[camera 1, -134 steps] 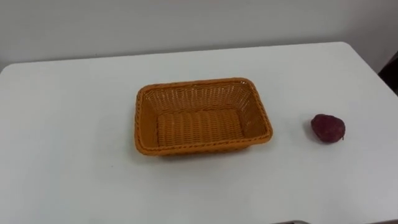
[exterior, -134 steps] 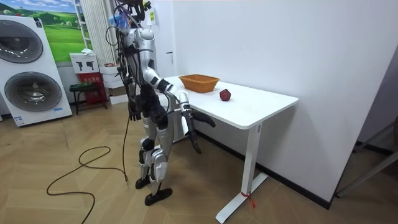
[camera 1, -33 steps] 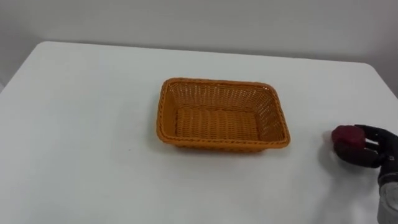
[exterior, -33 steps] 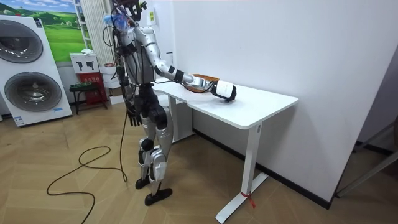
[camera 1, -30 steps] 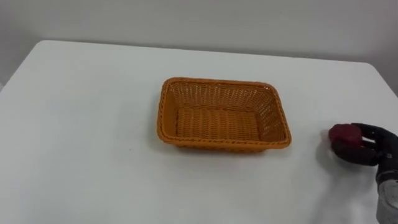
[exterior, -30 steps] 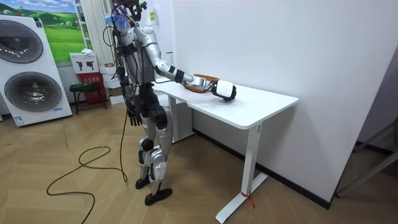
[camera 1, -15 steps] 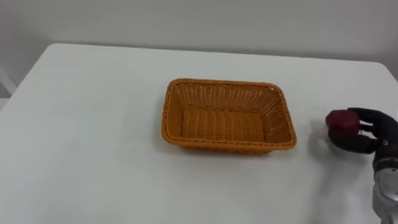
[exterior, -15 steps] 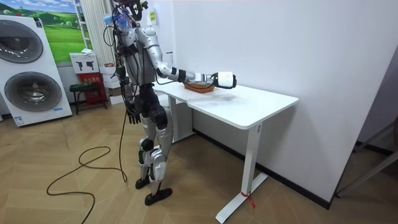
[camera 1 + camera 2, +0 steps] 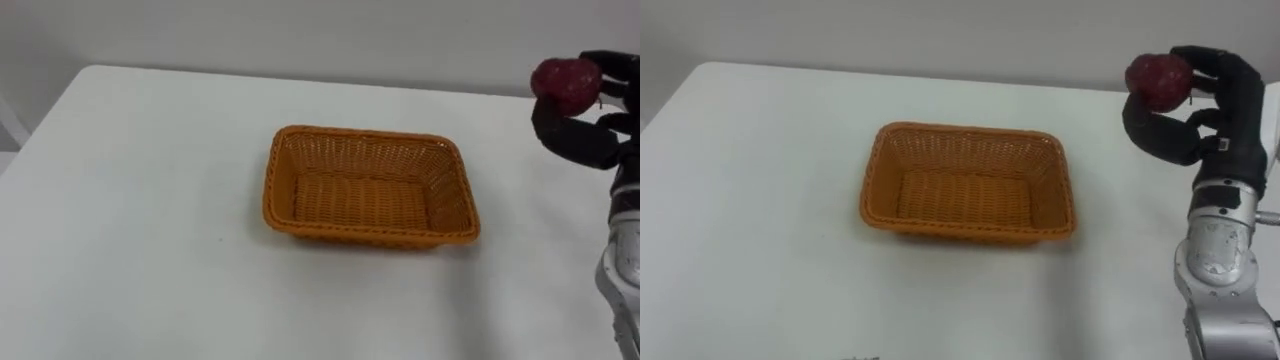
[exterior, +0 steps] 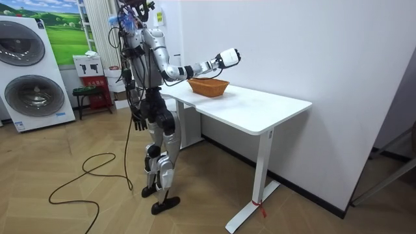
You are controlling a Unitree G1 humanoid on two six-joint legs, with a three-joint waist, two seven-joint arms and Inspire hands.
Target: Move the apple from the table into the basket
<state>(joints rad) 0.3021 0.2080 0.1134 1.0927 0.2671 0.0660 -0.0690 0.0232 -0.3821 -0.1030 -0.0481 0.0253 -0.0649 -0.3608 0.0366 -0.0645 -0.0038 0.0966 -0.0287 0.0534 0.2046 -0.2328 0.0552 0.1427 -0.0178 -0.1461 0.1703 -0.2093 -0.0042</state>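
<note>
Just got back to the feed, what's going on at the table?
The robot stands at the white table, its right hand curled round the dark red apple, holding it in the air to the right of the wicker basket. The basket sits empty at mid-table, so the apple is not placed yet. The left hand hangs by its side.

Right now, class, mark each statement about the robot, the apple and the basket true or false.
1. The right hand holds the apple up, off the table. True.
2. The basket stands on the white table. True.
3. The apple lies inside the basket. False: the basket is empty and the apple is in the right hand.
4. Both hands grip the basket. False: the left hand hangs at the robot's side, and the right hand holds the apple.
</note>
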